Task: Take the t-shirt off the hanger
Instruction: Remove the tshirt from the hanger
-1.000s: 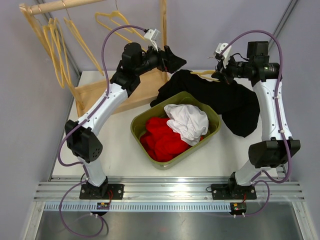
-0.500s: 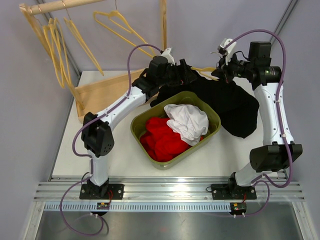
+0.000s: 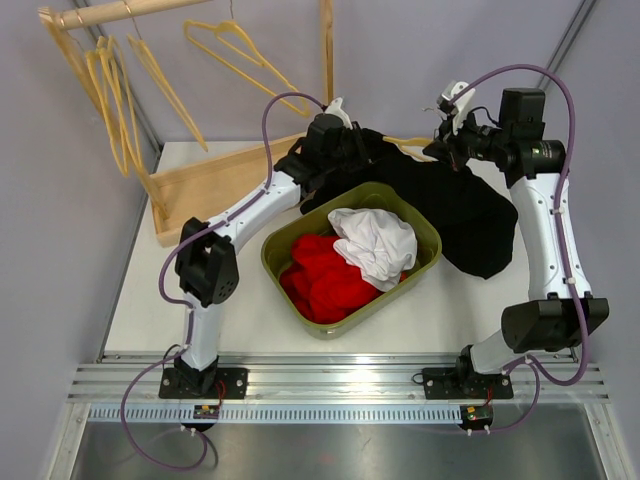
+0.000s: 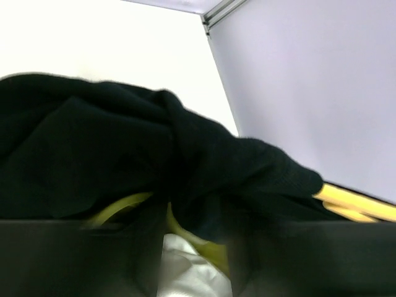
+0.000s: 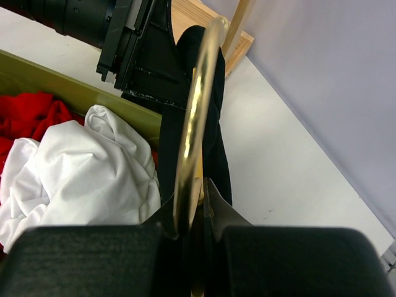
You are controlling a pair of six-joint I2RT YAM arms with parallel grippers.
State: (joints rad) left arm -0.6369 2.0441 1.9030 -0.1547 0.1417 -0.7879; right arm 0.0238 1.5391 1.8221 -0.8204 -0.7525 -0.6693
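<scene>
The right hand (image 5: pixel 189 226) is clamped on the yellow hanger (image 5: pixel 198 117), whose metal hook is pinched between its fingers. The left hand (image 3: pixel 372 150) is held with fingers narrowly apart, a fold of the black t-shirt (image 3: pixel 465 205) lying just ahead of them. The t-shirt is draped over the hanger and spills onto the bench (image 3: pixel 200 300) behind the green bin (image 3: pixel 432 255), in which a red garment (image 3: pixel 325 278) and a white garment (image 3: pixel 378 245) are piled.

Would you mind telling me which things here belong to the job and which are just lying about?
Job: black t-shirt; hanger; right claw, shut on the hanger; left claw, open at the shirt.
Lying about: green bin; red clothes; white garment; spare hangers; wooden rack.
</scene>
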